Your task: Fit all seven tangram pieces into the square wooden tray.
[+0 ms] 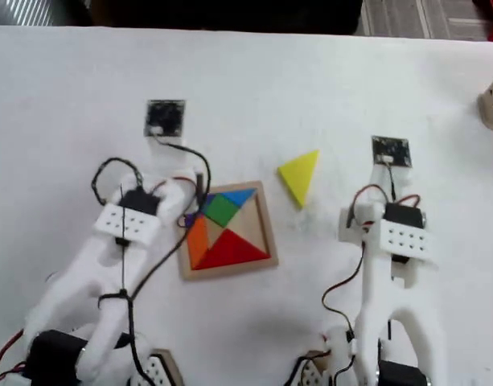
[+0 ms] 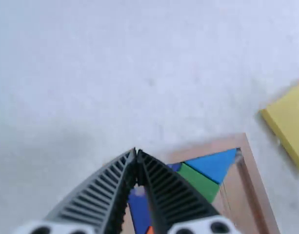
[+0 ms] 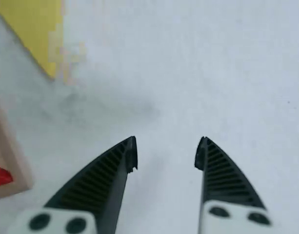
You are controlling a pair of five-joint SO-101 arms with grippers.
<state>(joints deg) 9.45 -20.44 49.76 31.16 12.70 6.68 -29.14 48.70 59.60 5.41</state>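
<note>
Key relation: the yellow tri (image 1: 298, 175) is the one piece outside the tray (image 1: 268, 223). It lies flat on the table (image 1: 254, 88), ahead of the R gripper (image 3: 167, 148) and off toward its tray side, btwn that arm and the tray. The tri's long edge runs roughly fore-aft and faces the R arm, w/ the square corner pointing at the tray.

R gripper: jaws wide apart, nothing btwn them, low over bare table. The tri is near but not touching, so the R arm looks better placed for the pick.

L gripper (image 2: 136, 157): jaws pressed together at the tips, no piece seen in them. It sits over the tray corner on its own side, w/ the tri well off beyond the tray.

Views:
- **High view:** gives the tri's whole outline, plus blue (image 1: 240, 195), green (image 1: 220, 211), orange (image 1: 197, 240) and red (image 1: 230, 251) seated. There's bare wood on the tray side nearest the tri, prob. its slot.
- **R wrist:** shows just one tri corner, but gives the jaw gap.
- **L wrist:** shows the tri's edge thickness and the bare tray floor past green.
</note>
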